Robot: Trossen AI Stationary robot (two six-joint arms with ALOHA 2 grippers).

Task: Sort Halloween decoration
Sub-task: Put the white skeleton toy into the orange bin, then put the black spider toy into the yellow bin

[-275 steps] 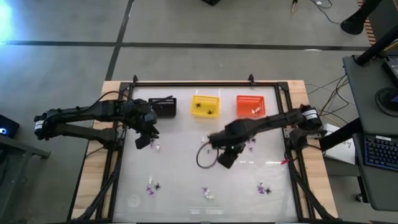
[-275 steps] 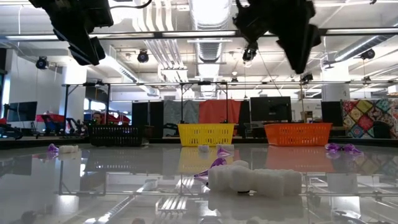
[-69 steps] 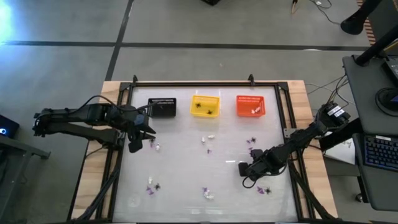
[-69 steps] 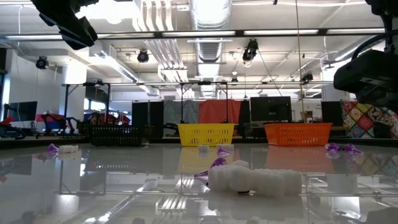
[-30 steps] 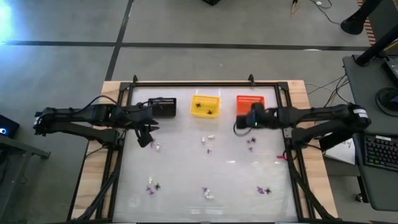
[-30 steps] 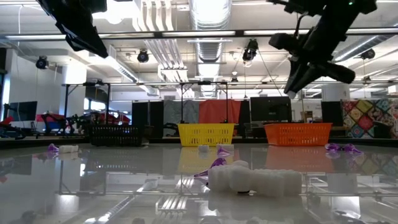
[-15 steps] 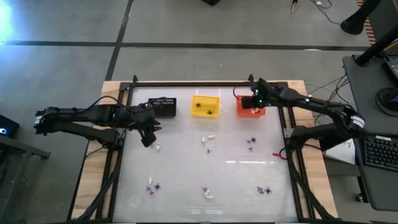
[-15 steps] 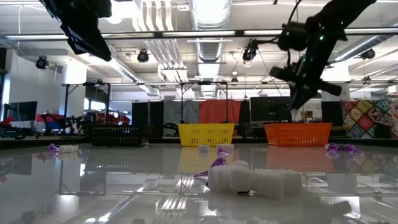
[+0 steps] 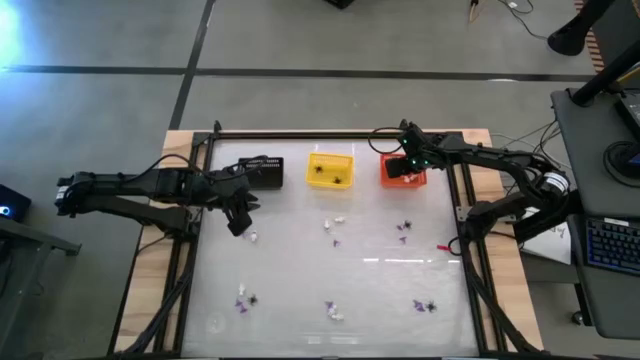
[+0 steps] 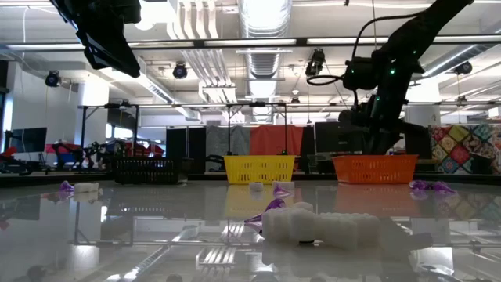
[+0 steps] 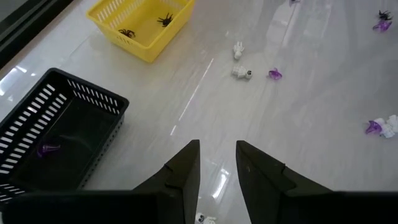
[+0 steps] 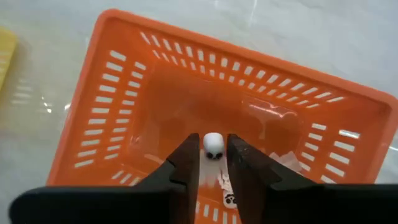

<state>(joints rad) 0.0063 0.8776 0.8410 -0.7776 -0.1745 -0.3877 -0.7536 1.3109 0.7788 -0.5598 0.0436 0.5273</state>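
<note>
Orange slotted plastic basket (image 12: pixel 155 118) at the table's far edge lies under the right gripper (image 12: pixel 212 163), jaws parted around a tiny white skull trinket (image 12: pixel 213 144); left gripper (image 11: pixel 216 163) hovers, jaws apart, empty.

White skull trinket (image 12: pixel 213 146) just ahead of right gripper fingertips, above orange basket interior; whether gripped or loose, cannot tell. Small white pieces (image 12: pixel 226 190) on basket floor beneath. Two black spiders (image 11: pixel 144 26) in yellow basket. One purple trinket (image 11: pixel 48 149) in black basket. Remaining purple, white, black trinkets (image 9: pixel 333 228) scattered in small clusters over tabletop, well apart. White skeleton piece (image 10: pixel 321 225) with purple bit beside it lies nearest low camera.
</note>
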